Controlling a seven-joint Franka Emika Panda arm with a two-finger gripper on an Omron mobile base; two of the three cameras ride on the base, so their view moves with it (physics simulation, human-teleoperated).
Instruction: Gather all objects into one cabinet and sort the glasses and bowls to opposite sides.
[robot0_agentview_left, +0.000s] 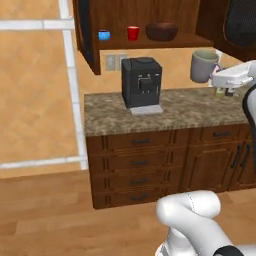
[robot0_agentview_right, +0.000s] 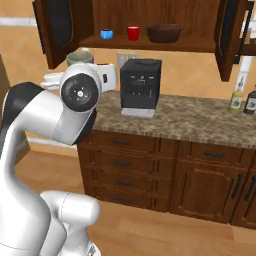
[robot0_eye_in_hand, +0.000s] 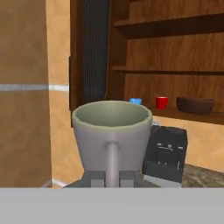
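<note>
The grey-white mug (robot0_eye_in_hand: 111, 131) hangs upright in mid-air, handle toward the hand. Inside the open cabinet (robot0_agentview_right: 150, 15), the red cup (robot0_agentview_right: 133, 33) stands at nine o'clock of the brown bowl (robot0_agentview_right: 163, 33).

No text, label, brand, number or sign can be read anywhere. The front of the black coffee machine (robot0_agentview_left: 142, 81) on the desk (robot0_agentview_left: 190, 110) carries pale marks in the hand view, too small and blurred to make out. The two bottles (robot0_agentview_right: 243, 100) at the right end of the desk have light patches that may be labels, but nothing on them is legible. The mug (robot0_eye_in_hand: 112, 134) and bowl (robot0_agentview_right: 164, 33) are plain; the red cup has a small dark mark on its front.
</note>
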